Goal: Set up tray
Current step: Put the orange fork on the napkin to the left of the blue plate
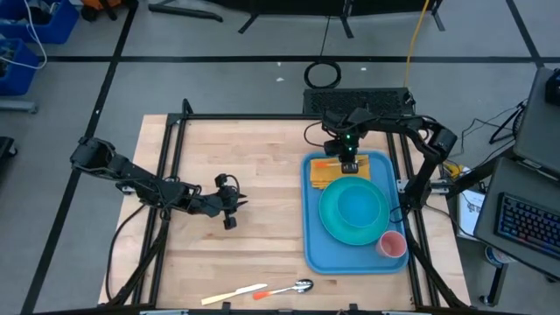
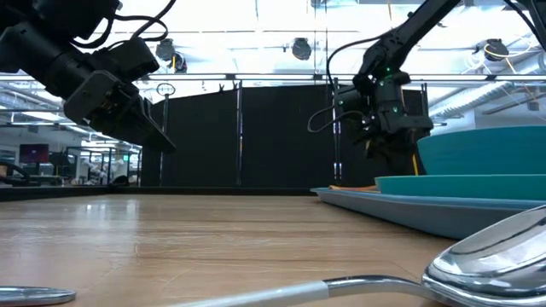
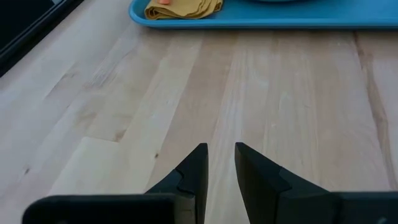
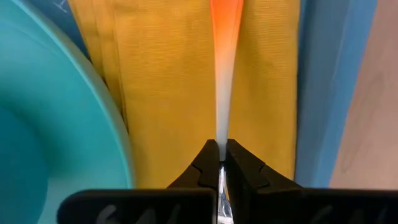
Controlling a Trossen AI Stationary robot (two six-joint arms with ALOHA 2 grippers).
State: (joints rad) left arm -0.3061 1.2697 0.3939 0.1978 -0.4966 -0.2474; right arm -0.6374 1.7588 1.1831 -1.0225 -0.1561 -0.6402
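The right gripper (image 4: 222, 163) is clamped on an orange-handled utensil (image 4: 225, 74) over the napkin (image 1: 326, 172) on the blue tray (image 1: 313, 245), desk's right side. Next: lower, release. Left gripper (image 3: 220, 163) hovers part-open, empty.

My left gripper (image 2: 136, 115) hangs above the wooden bench (image 2: 213, 230), well clear of its surface, off to one side. My right gripper (image 2: 394, 141) reaches down over the far end of the blue tray (image 2: 409, 209), just behind the turquoise plate (image 2: 478, 170) resting on it. A silver spoon (image 2: 426, 273) lies on the bench nearest the camera.
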